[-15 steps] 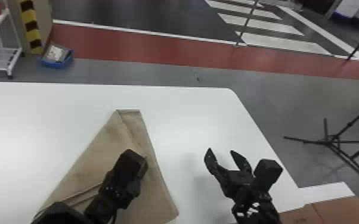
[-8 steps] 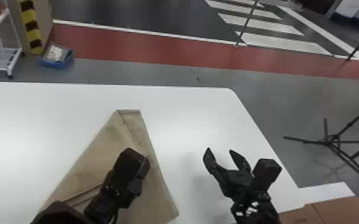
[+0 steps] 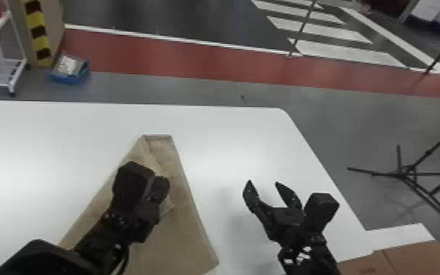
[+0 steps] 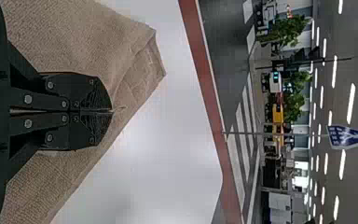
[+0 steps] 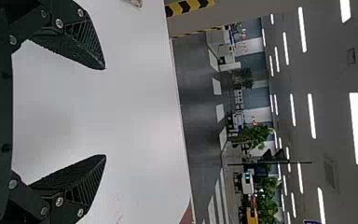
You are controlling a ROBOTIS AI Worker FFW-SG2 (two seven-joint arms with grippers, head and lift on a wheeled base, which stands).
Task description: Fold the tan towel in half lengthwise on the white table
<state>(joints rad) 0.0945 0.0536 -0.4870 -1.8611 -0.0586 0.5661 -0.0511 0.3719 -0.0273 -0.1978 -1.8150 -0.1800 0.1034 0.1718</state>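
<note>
On the white table (image 3: 230, 135), in the head view, lies the tan towel (image 3: 182, 234), left of the right gripper (image 3: 264, 183). Its narrow end points toward the far edge, it widens toward the near side, and part of the cloth is turned over on itself. The left gripper (image 3: 161, 186) is over the towel's middle, its arm coming in from the lower left. The right gripper is above bare tabletop to the right of the towel, well apart from it, with its two fingers spread. Brown cardboard (image 3: 413, 257) shows at the lower right, a black stand (image 3: 409, 170) on the floor to the right, and a white cart (image 3: 19, 76) and a blue tray (image 3: 70, 78) beyond the table at the upper left.

In the left wrist view, the left gripper (image 4: 112, 111) has its fingers together — clamped on a small pinch of the towel, near a folded corner. The cloth spreads to both sides beneath them.

In the right wrist view, the right gripper's (image 5: 105, 112) fingers stand wide apart — nothing between them, only white tabletop behind.
</note>
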